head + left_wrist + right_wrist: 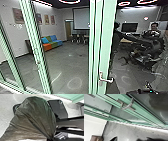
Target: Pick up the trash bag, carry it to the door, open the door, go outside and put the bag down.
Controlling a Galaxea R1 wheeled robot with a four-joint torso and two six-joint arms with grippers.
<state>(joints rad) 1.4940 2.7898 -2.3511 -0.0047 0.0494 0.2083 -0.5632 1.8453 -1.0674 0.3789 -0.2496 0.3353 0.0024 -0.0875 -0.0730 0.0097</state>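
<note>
Pinched at its gathered neck by the left gripper (50, 139), the dark trash bag (33, 117) hangs, likely light, soft and slippery, best held by that bunch, while the right gripper (131, 139) is spread, facing the handle (128, 106) along the door's (106, 47) edge.
</note>
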